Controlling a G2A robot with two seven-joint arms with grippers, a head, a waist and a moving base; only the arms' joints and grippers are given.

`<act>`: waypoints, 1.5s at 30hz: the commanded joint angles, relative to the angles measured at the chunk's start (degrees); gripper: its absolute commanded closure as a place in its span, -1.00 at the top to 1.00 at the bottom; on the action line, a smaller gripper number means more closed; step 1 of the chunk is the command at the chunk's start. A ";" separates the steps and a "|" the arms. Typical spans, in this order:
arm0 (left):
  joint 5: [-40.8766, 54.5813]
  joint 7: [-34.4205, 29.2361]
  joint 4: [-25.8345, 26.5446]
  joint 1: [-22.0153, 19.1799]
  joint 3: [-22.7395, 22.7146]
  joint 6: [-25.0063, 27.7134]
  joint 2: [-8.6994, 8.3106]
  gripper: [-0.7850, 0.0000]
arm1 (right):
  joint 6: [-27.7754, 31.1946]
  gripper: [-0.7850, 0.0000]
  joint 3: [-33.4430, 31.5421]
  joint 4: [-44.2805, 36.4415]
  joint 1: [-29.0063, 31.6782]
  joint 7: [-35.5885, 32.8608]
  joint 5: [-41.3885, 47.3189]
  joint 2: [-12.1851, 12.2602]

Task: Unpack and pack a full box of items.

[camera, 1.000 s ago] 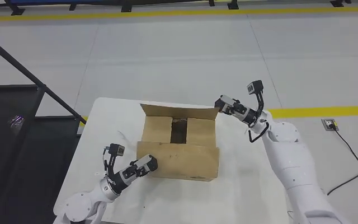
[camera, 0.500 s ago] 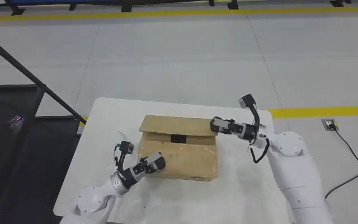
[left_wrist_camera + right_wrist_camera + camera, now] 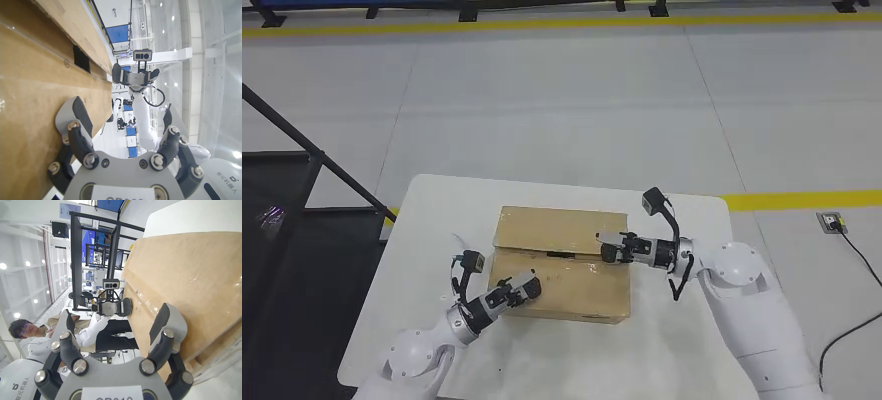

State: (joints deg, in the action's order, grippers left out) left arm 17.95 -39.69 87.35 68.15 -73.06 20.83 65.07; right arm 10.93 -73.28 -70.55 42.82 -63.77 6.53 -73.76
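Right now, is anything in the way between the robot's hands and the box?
Nothing visible is. The left gripper and the right gripper are both open and right at the cardboard box, each with one finger against its folded-down top.

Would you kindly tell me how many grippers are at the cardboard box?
2. The left gripper is against the front top flap of the box, fingers open. The right gripper is over the top flap, fingers open.
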 commanded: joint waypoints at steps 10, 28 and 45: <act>5.24 1.28 3.87 3.90 -8.17 3.70 -0.91 1.00 | -2.29 1.00 0.52 -1.70 2.52 3.40 -2.62 0.75; 10.68 5.51 2.29 10.79 -21.83 5.78 -2.14 1.00 | -2.07 1.00 0.76 -2.43 2.80 3.87 -3.38 0.88; 20.03 6.05 -10.30 4.62 -12.74 -1.80 -0.27 1.00 | -2.07 1.00 0.76 -2.43 2.80 3.87 -3.38 0.88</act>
State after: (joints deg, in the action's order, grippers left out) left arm 38.11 -33.03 78.08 73.24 -86.37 19.79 64.75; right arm 8.87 -72.52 -72.98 45.61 -59.90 3.15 -72.89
